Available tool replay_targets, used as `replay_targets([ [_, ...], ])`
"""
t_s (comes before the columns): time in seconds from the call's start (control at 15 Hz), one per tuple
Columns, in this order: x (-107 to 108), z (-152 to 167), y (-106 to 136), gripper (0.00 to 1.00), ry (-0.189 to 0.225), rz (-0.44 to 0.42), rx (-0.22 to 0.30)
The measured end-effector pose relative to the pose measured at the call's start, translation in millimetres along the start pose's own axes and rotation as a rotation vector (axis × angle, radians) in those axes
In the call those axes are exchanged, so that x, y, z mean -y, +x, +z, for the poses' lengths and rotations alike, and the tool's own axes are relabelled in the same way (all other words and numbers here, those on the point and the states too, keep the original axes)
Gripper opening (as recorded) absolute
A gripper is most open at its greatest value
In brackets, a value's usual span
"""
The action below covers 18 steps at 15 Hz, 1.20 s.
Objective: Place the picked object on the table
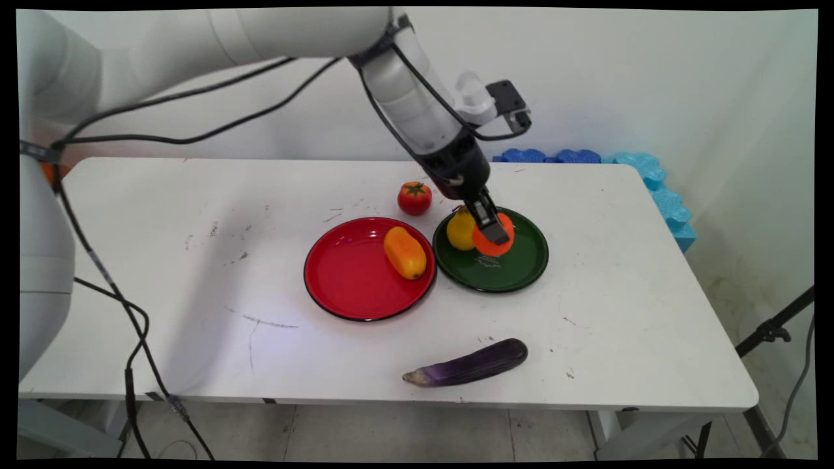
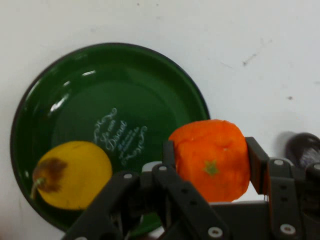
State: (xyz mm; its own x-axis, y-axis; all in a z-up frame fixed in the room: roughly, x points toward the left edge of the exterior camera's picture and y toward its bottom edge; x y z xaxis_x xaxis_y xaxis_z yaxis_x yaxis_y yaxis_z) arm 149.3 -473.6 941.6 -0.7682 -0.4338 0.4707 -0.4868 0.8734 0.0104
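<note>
gripper closed around orange | held above green plate, beside yellow pear | red plate carries mango

a round bright orange fruit, rough-skinned, sits clamped between the black two-finger gripper over a glossy dark green plate, beside a yellow pear-like fruit.
</note>
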Motion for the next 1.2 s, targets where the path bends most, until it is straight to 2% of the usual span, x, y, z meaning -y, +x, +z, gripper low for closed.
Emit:
replay_targets([
  [0.2, -14.1, -18.4, -15.9, 0.00, -0.013, 0.010, 0.006],
  [0.47, -35.7, -23.4, -46.6, 0.00, -0.030, 0.035, 0.031],
  [1.0, -61.0, -1.5, -90.7, 0.00, -0.028, 0.074, 0.069],
  [1.2, -65.6, 8.5, -99.9, 0.00, -0.024, 0.080, 0.070],
])
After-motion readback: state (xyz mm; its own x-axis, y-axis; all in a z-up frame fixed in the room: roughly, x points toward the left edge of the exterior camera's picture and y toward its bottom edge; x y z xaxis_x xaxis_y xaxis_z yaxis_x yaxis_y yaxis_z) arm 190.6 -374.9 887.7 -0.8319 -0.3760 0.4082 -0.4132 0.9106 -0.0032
